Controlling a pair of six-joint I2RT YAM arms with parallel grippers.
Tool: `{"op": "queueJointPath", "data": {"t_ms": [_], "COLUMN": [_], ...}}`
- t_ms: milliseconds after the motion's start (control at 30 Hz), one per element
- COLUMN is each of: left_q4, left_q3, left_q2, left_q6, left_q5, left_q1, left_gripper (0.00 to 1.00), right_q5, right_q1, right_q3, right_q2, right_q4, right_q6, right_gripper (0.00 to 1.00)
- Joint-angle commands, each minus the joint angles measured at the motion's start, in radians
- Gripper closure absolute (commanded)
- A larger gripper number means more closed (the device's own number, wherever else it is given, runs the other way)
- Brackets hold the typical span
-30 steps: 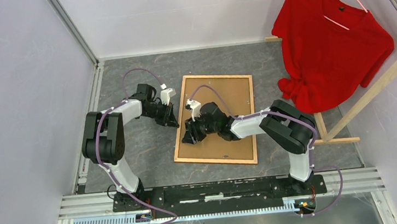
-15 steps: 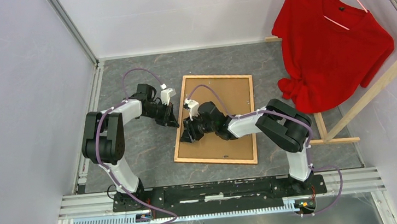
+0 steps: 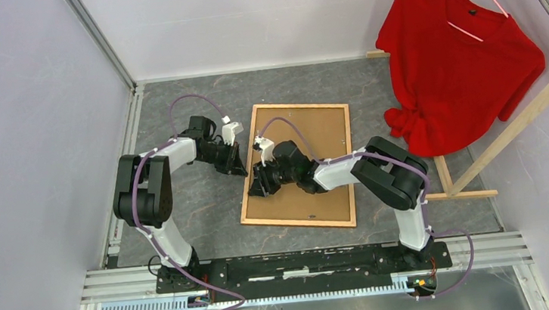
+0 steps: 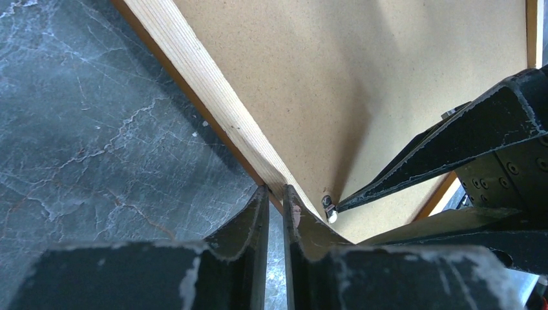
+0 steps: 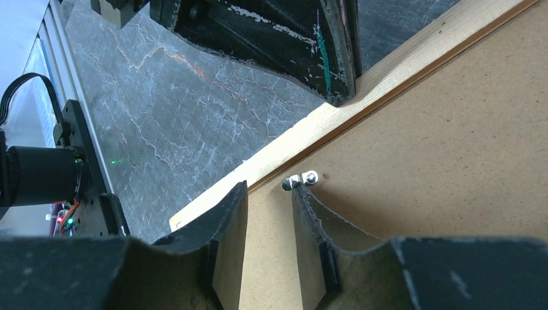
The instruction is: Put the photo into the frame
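Left pincer (image 4: 274, 191) nearly together on the frame (image 4: 194, 74) rail; right pincer (image 5: 268, 190) apart just inside

I see the frame (image 4: 213, 110) as pale grained wood, its backing board (image 4: 362, 77) matt brown fibreboard, the counter (image 4: 97, 129) smooth grey veined stone.

The grey marbled table (image 3: 208, 207) carries the frame (image 3: 301, 222), which lies flat near the middle, back side up, with a brown backing board (image 3: 322, 131) inside its rails. A pale wooden rack (image 3: 473, 194) stands at the right.
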Motion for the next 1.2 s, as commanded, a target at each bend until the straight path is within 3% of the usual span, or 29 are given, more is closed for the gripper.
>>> {"op": "queueJointPath", "data": {"t_ms": [0,800,1167], "left_q4": [-0.001,-0.001,-0.011], "left_q3": [-0.006,-0.009,0.004], "left_q2": [0.01,0.002,0.01], "left_q6": [0.054,0.074,0.086], "left_q5": [-0.022,-0.048,-0.063], "left_q1": [-0.006,-0.006,-0.006], "left_gripper": [0.82,0.86,0.87], "right_q5": [0.003,0.031,0.004], "right_q1": [0.005,-0.017,-0.02], "right_q3": [0.045,0.08,-0.032], "right_q2": [0.03,0.05,-0.073], "right_q4": [0.042,0.091,0.138], "right_q6": [0.009,0.03,0.05], "right_gripper": [0.63,0.67,0.58]}}
